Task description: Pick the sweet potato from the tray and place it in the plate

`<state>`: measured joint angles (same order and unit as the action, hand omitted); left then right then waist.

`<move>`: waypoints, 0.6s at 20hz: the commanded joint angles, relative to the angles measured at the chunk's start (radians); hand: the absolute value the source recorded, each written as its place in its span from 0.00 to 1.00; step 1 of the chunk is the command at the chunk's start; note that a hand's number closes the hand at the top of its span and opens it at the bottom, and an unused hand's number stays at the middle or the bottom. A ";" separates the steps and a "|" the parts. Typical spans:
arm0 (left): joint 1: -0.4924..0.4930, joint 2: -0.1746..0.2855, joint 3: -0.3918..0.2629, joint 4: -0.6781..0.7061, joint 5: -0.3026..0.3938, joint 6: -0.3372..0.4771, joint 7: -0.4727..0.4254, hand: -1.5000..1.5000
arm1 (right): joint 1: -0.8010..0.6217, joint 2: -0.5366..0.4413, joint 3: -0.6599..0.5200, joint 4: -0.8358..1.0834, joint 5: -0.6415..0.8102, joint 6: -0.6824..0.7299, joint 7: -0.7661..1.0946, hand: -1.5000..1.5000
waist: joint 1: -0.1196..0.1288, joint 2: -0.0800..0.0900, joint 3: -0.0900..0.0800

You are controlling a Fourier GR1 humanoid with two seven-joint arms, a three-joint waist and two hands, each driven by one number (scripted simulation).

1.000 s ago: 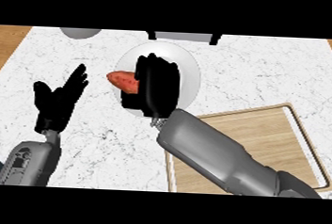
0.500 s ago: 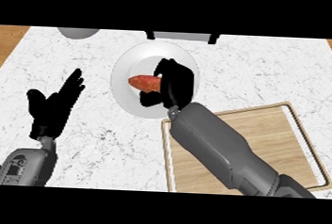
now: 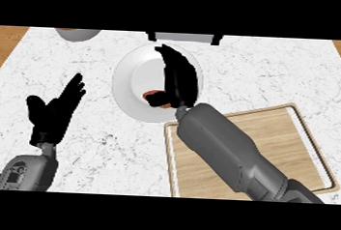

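Head view: white, grey-veined marble bench (image 3: pixel 275 73) carries a round white plate (image 3: pixel 129 71) and a pale wooden tray (image 3: pixel 286 141). Reddish sweet potato (image 3: pixel 153 94) lies in the plate — right hand (image 3: pixel 180 81) outstretched above it, holding nothing; left hand (image 3: pixel 50 114) rests open.

White plate (image 3: pixel 132 76), reddish-orange sweet potato (image 3: pixel 153 94), pale wooden tray (image 3: pixel 279 141), white grey-veined counter (image 3: pixel 275 73); black left hand (image 3: pixel 52 114) and right hand (image 3: pixel 179 76).

Kitchen: marble counter (image 3: pixel 275 73), plate (image 3: pixel 136 76), tray (image 3: pixel 286 141)

Wooden tray (image 3: pixel 286 141), glossy plate (image 3: pixel 136 76), marble counter (image 3: pixel 275 73)
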<state>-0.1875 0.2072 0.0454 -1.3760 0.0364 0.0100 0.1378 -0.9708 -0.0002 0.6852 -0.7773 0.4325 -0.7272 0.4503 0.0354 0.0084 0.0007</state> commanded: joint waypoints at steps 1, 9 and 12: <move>-0.031 -0.006 0.005 0.013 -0.010 0.022 0.018 0.50 | 0.025 0.000 -0.024 -0.145 -0.070 -0.084 -0.166 0.00 | -0.014 -0.002 0.001; 0.039 0.012 0.029 0.013 0.009 -0.016 -0.045 0.50 | 0.068 0.000 -0.110 -0.339 -0.352 -0.041 -0.126 0.00 | -0.016 -0.007 -0.001; -0.009 0.005 0.025 0.029 0.001 -0.004 -0.004 0.50 | 0.123 0.000 -0.217 -0.324 -0.478 0.076 -0.264 0.00 | -0.023 -0.002 0.000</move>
<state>-0.1863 0.2088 0.0604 -1.3686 0.0324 0.0145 0.1382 -0.8844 0.0000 0.5535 -1.0665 0.0845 -0.7411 0.2571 0.0194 0.0047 0.0009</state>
